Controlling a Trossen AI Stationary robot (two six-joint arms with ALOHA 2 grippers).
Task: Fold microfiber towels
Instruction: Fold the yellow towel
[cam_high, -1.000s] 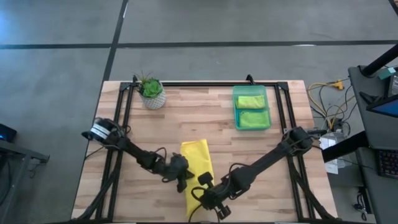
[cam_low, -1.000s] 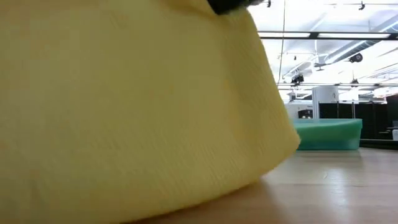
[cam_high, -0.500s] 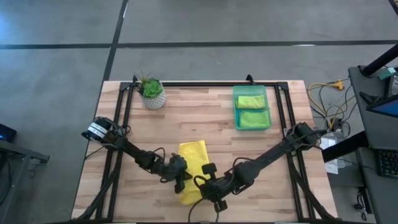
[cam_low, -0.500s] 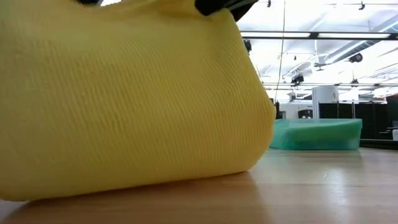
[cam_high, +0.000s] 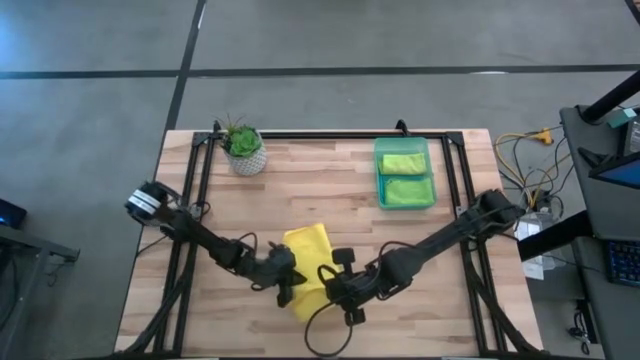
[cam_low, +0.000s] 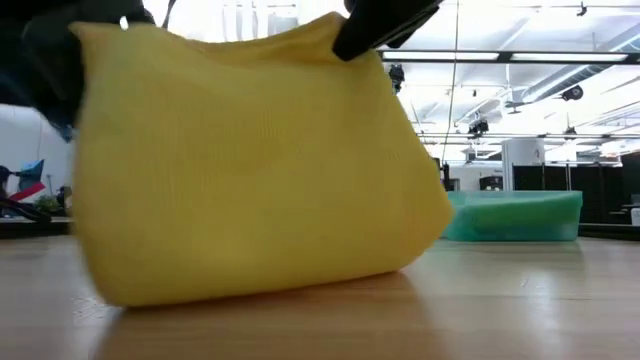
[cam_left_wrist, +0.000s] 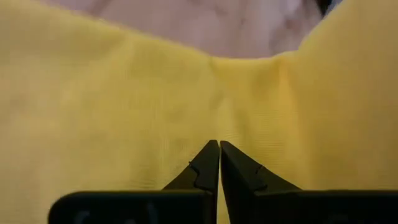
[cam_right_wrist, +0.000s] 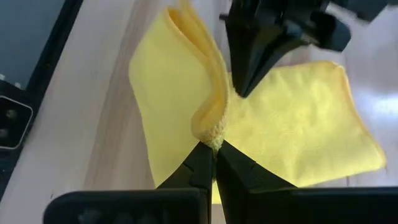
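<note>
The yellow towel lies partly folded on the wooden table, near the table's 6 o'clock edge in the high view, its far part flat on the wood and its near edge lifted into a raised fold between the two arms. The left gripper sits at the towel's 8 o'clock corner, jaws pressed together but not holding the yellow cloth, which fills the left wrist view right up to the fingertips. The right gripper is at the towel's 4 o'clock corner, its jaws closed on a bunched edge of the towel, with the doubled layer standing up from the pinch. From table height the towel stands as a tall yellow sheet hung from the right gripper, its lower edge touching the wood. Well apart, toward 1 o'clock on the table, a translucent green bin holds two lime green towels, one beyond the other. A small potted plant stands near the 11 o'clock corner.
</note>
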